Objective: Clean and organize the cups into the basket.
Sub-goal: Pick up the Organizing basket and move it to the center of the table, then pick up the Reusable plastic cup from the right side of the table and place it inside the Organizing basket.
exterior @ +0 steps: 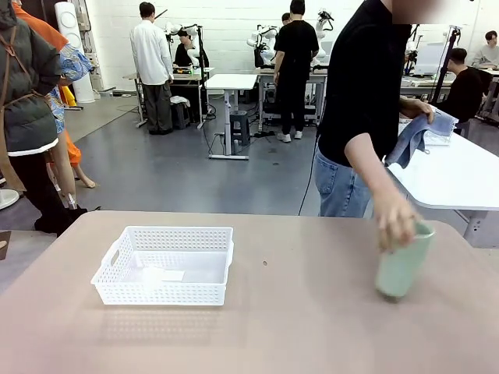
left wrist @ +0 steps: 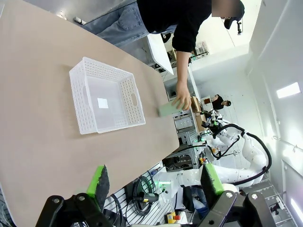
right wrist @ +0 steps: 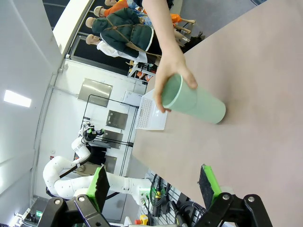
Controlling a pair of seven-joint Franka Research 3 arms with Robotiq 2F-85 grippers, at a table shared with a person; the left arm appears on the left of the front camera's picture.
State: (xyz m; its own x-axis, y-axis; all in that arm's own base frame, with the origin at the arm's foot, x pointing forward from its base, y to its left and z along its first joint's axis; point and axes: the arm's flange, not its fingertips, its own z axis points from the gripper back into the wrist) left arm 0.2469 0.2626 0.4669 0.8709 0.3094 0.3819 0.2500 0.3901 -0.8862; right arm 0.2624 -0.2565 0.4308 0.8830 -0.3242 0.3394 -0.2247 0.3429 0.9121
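Mint cup (exterior: 401, 269) is on the counter (exterior: 296, 319), on the robot's right side towards the far edge. Its base is down and its mouth up, and it leans a little. The person's hand (exterior: 396, 222) is clamped over the rim. The hand is blurred in the front view, so I cannot tell whether it is setting the cup down or lifting it. The person's other hand holds a blue cloth (exterior: 419, 134) over the neighbouring white table.

Basket (exterior: 160, 294) sits left of centre, well apart from the cup, with a long side facing the robot. It holds only a pale label on its floor.

Left tool (left wrist: 155, 182) has its fingers spread wide with nothing between them, and it hangs above the counter on the basket's side. Right tool (right wrist: 154, 184) is also wide open and empty, and it looks at the cup from the near side.

Judgement: the step in hand looks like the person's, presenting the cup. The robot's pickup comes next.

- Wait until the hand is clear of the rim before closing in.
- Use the right tool, since it is the nearer one.
- Straddle the cup's body just below the rim. The wall tapers, so a low pinch may squeeze the cup out.
- Close gently, because a thin wall may flex.
- Carry it across and lay it along one basket wall, leaving room for more.
- Let go low, not from a height.
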